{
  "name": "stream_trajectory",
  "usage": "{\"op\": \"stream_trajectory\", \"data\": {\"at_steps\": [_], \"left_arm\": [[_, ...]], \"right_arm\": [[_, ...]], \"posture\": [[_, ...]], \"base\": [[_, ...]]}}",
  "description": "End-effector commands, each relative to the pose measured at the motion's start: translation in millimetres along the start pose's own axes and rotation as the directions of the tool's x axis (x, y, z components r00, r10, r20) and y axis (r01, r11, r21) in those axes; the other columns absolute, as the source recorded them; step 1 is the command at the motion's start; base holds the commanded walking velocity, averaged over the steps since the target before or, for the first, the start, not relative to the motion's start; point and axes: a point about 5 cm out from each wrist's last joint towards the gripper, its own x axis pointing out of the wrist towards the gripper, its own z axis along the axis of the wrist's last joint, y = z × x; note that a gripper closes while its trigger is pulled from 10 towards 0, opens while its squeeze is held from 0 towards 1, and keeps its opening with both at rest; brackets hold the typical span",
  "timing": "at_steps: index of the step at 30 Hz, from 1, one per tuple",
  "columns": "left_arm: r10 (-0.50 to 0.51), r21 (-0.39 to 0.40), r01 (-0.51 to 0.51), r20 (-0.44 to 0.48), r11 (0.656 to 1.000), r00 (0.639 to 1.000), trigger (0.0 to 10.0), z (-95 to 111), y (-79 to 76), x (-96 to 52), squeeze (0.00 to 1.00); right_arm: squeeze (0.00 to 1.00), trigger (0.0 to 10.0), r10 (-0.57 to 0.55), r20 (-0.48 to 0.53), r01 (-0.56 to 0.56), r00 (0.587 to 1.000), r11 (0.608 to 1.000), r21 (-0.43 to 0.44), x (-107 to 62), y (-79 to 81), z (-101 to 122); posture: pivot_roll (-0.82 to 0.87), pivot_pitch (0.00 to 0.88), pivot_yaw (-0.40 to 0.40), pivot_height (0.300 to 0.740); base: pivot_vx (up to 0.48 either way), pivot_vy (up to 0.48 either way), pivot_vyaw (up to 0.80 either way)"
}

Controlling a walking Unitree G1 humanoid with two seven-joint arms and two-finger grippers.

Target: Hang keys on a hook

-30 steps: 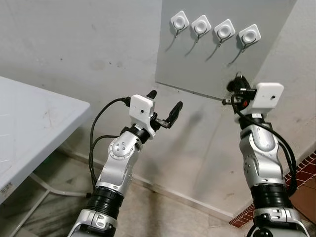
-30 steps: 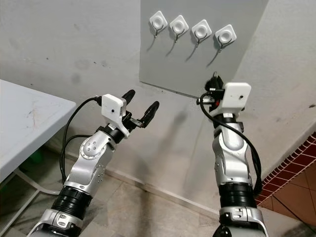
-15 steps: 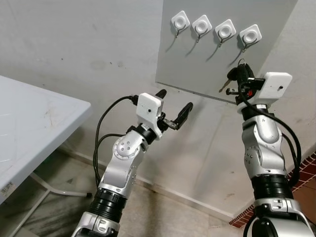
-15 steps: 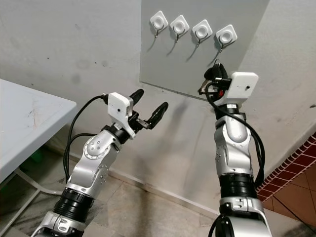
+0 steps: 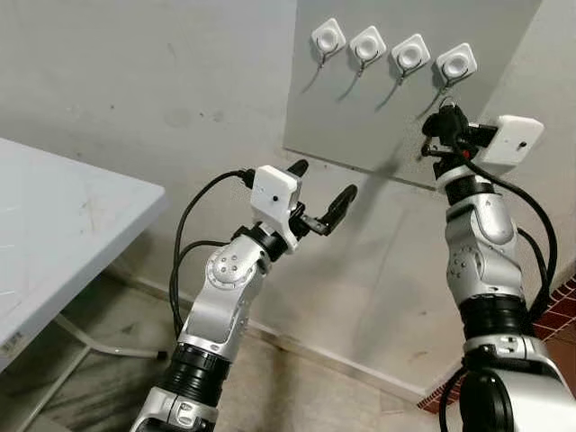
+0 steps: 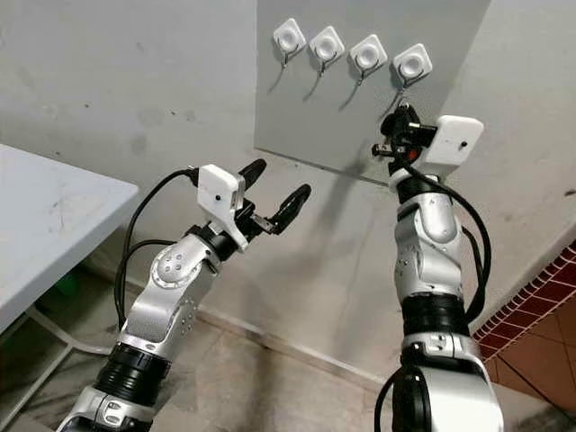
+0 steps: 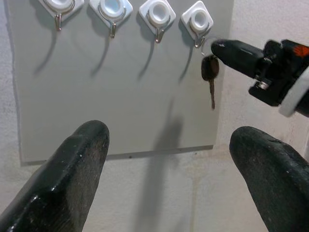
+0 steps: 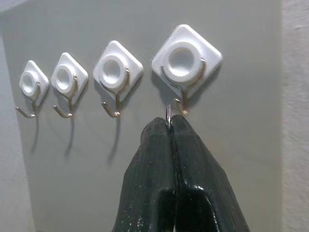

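Note:
Four white square hooks sit in a row on a grey wall panel (image 5: pixel 360 117). My right gripper (image 8: pixel 169 124) is raised to the rightmost hook (image 8: pixel 186 60) and is shut on the thin metal key ring (image 8: pixel 168 114), which sits just under the hook's wire tip. In the left wrist view the black-headed key (image 7: pixel 210 72) hangs below the right gripper's fingertips, beside that hook (image 7: pixel 199 21). I cannot tell whether the ring is over the hook. My left gripper (image 5: pixel 322 183) is open and empty, held up in front of the wall, lower and to the left of the panel.
A white table (image 5: pixel 54 225) fills the left side, with its metal legs on the floor below. The other three hooks (image 5: pixel 367 42) are bare. Red floor tiles (image 5: pixel 565 301) show at the far right, beside the wall corner.
My right gripper has lifted the keys a little, up to the rightmost hook. The left arm has risen a little and shifted right.

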Motion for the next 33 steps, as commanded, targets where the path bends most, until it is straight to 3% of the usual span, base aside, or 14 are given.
{"op": "stream_trajectory", "data": {"at_steps": [1, 19, 29, 33], "left_arm": [[-0.009, 0.004, 0.009, 0.006, 1.0, 1.0, 10.0, 3, -2.6, -0.4, 0.0], [-0.005, -0.001, 0.005, -0.001, 1.0, 1.0, 10.0, 4, -3.0, -3.1, 0.0], [-0.006, -0.006, 0.006, -0.001, 1.0, 1.0, 10.0, 4, -3.7, -2.4, 0.0], [0.001, -0.015, 0.0, 0.004, 1.0, 1.0, 10.0, 6, -3.3, -2.3, 0.0]], "right_arm": [[0.0, 10.0, -0.004, 0.022, 0.004, 1.0, 1.0, 0.004, 4.6, -3.0, 6], [0.0, 10.0, -0.038, 0.062, 0.028, 0.997, 0.986, 0.166, 15.4, -3.8, 12], [0.0, 10.0, -0.08, 0.053, 0.058, 0.995, 0.945, 0.322, 16.6, -9.7, 10], [0.0, 10.0, -0.067, 0.014, 0.055, 0.998, 0.909, 0.412, 13.9, -6.4, 1]], "posture": [[-0.02, 0.043, -0.06, 0.74], [-0.02, 0.052, -0.06, 0.74], [-0.02, 0.056, -0.058, 0.74], [-0.02, 0.056, -0.061, 0.74]], "base": [[0.0, 0.0, 0.0], [0.0, 0.0, 0.0], [0.0, 0.0, 0.0], [0.0, 0.0, 0.0]]}}
